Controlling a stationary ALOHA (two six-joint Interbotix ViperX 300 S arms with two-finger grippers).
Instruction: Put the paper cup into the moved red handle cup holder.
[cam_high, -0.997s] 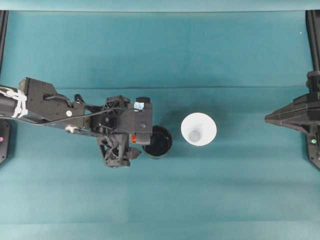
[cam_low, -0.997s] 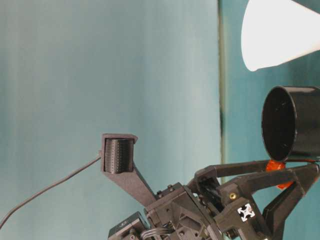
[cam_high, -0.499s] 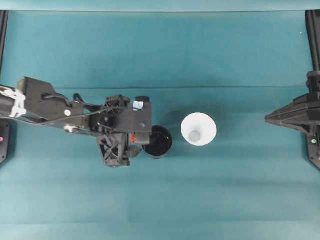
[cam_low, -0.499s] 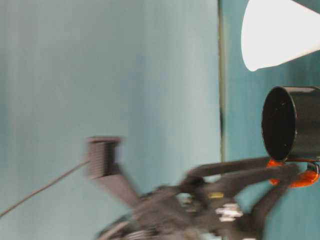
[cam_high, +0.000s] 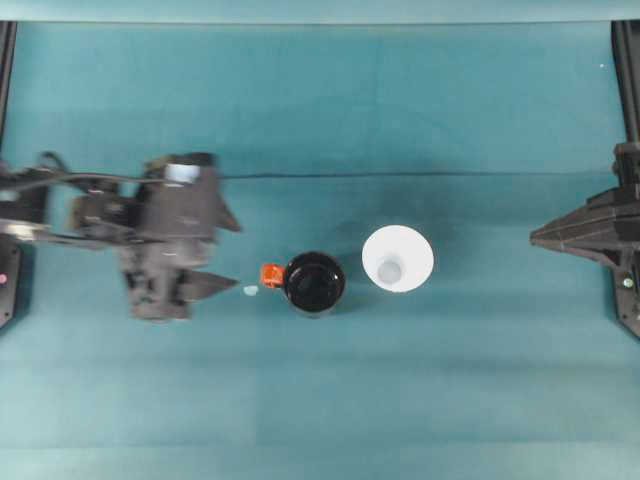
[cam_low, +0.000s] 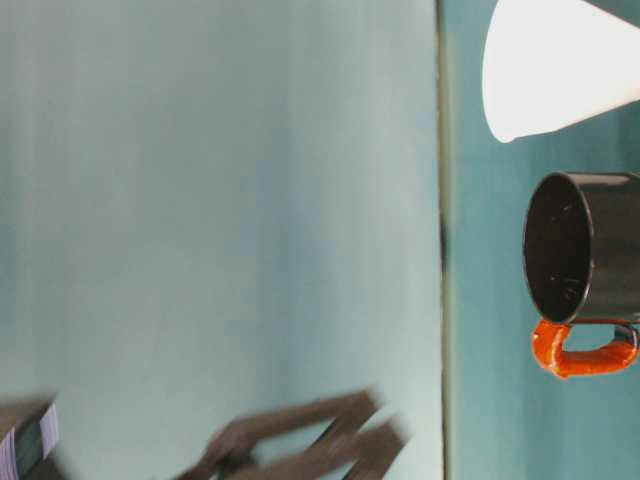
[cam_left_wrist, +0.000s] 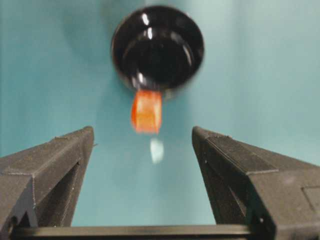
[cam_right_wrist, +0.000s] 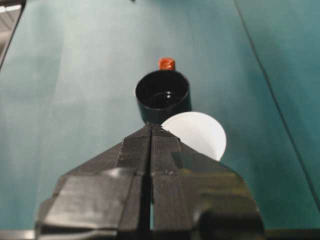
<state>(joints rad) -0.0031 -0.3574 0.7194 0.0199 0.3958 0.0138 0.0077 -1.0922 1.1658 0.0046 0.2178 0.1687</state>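
Right then, the paper cup (cam_high: 398, 259) stood upright near the middle of the table (cam_high: 320, 100), rim up, with nothing holding it. Just beside it, on the side toward the table's left edge, sat the red handle cup holder (cam_high: 314, 283), close to the cup but apart from it, its red handle pointing toward the left edge. A tiny pale scrap (cam_high: 250, 291) lay on the cloth just past that handle.

Out from there, the left gripper (cam_high: 222, 256) hung between the holder and the left edge, blurred in the overhead view. Its wrist view showed the jaws spread wide with only bare cloth between them, gripping nothing, and the holder sat clear ahead of the fingertips (cam_left_wrist: 88, 135).

Over by the right edge, the right gripper (cam_high: 534, 238) was parked well away from both things. Its wrist view had the 2 fingers pressed flat together, empty, aimed straight down the line at the cup and the holder behind it.

So the holder looked placed, and the cup was not yet in it. I'd call this the handover between steps. Next up, by my read, the right gripper would need to spread its jaws, reach in, pinch the cup by its rim or wall, lift it, and lower it squarely into the holder's mouth.
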